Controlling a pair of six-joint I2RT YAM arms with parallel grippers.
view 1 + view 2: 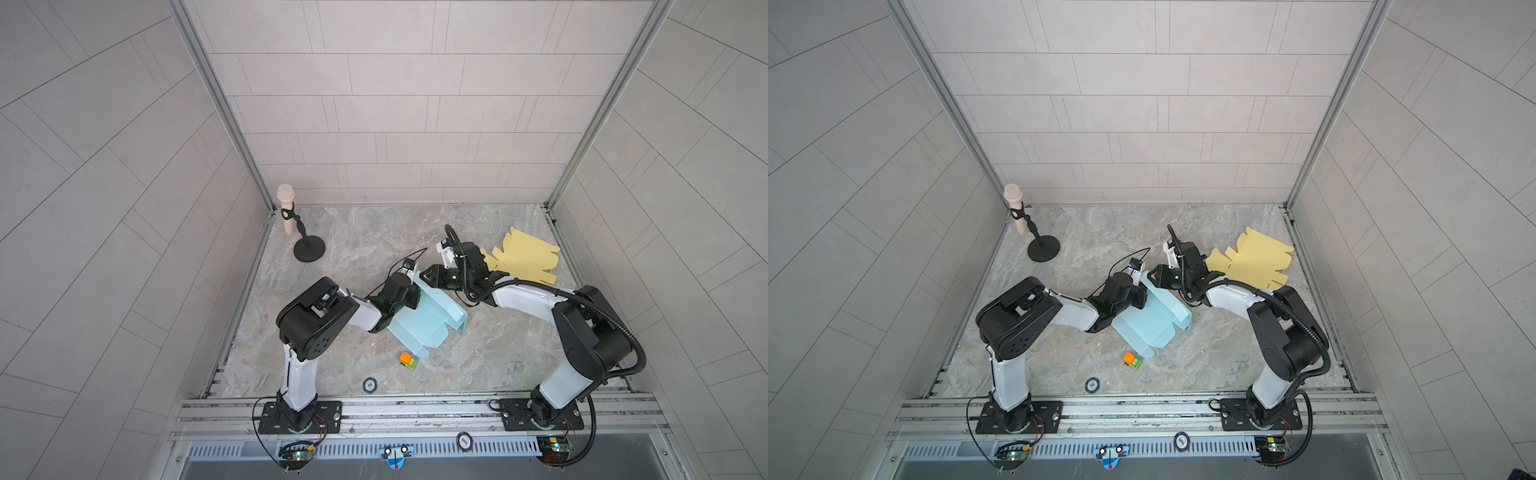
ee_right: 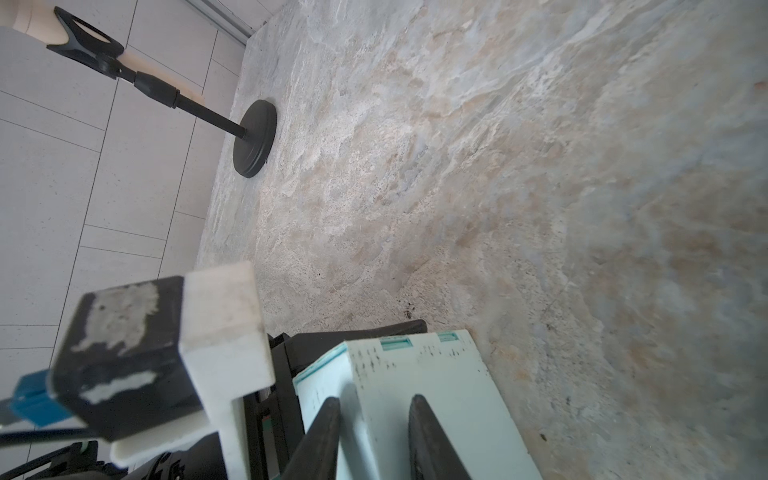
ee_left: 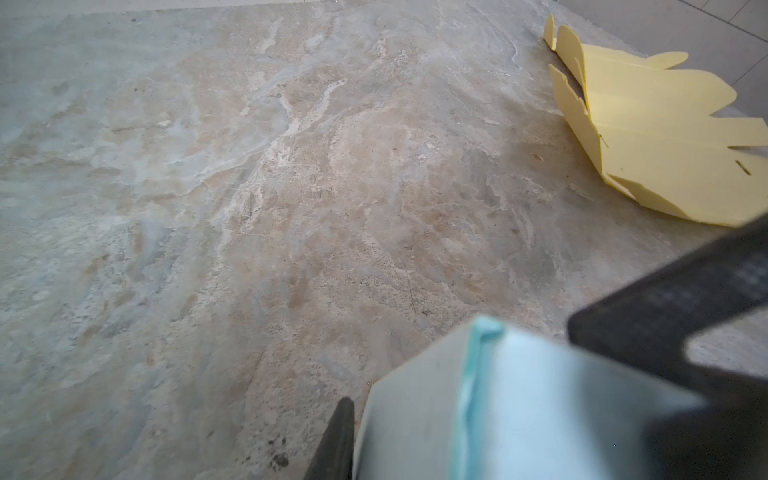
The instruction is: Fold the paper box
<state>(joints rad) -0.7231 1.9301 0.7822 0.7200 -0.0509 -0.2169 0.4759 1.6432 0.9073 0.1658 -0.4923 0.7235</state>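
The pale blue paper box (image 1: 428, 324) lies half-folded, one wall raised.

The left arm (image 1: 299, 374) and right arm (image 1: 565, 382) are white with black joints; a ribbed black hose (image 1: 593, 419) hangs behind the right claw (image 2: 374, 401).

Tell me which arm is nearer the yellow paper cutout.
Right. The right arm has its wrist beside the yellow cutout, overlapping its edge in both top views. The left arm is farther off, on the other side of the blue box.
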